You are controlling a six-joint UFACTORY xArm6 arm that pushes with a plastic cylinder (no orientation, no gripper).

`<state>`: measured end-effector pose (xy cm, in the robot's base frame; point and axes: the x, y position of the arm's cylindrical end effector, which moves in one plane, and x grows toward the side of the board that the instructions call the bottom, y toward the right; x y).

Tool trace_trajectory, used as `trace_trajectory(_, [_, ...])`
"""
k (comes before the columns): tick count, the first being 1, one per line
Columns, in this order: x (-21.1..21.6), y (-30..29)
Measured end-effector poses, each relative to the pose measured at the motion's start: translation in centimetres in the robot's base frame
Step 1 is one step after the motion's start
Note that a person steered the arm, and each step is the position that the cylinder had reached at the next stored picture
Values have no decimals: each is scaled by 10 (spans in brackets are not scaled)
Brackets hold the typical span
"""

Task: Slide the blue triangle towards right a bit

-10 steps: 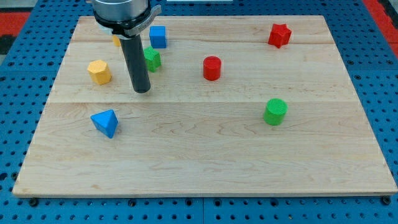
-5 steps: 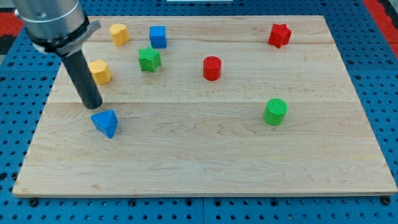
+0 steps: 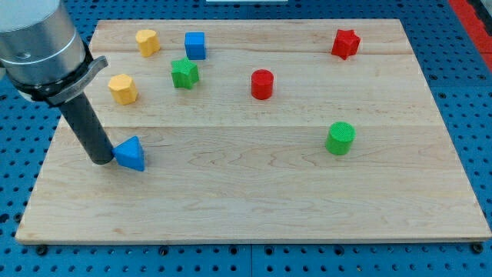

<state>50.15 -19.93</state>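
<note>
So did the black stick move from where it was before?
Yes. My tip has gone toward the view's left and bottom, away from the green star, and now sits right at the left side of the blue triangle.

Tip (image 3: pixel 102 160) touching the triangle's (image 3: pixel 131 154) left side, hexagon (image 3: pixel 123 88) above it, cylinder (image 3: pixel 340 138) far to its right

Grey metal cylinder, straight dark rod (image 3: pixel 90 135)

On the wooden counter (image 3: pixel 254 192), a red cylinder (image 3: pixel 262 84) sits near the middle. From it, a red star (image 3: pixel 345 44) lies at two o'clock, a green cylinder (image 3: pixel 340 138) at four, a green star (image 3: pixel 184 74) at nine, a blue cube (image 3: pixel 195 45) at ten, a yellow block (image 3: pixel 147 41) beyond it, and a yellow hexagonal block (image 3: pixel 122 88) farther at nine.
</note>
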Motion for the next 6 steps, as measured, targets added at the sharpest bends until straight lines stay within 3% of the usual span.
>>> trace_trajectory(6, [-4, 76])
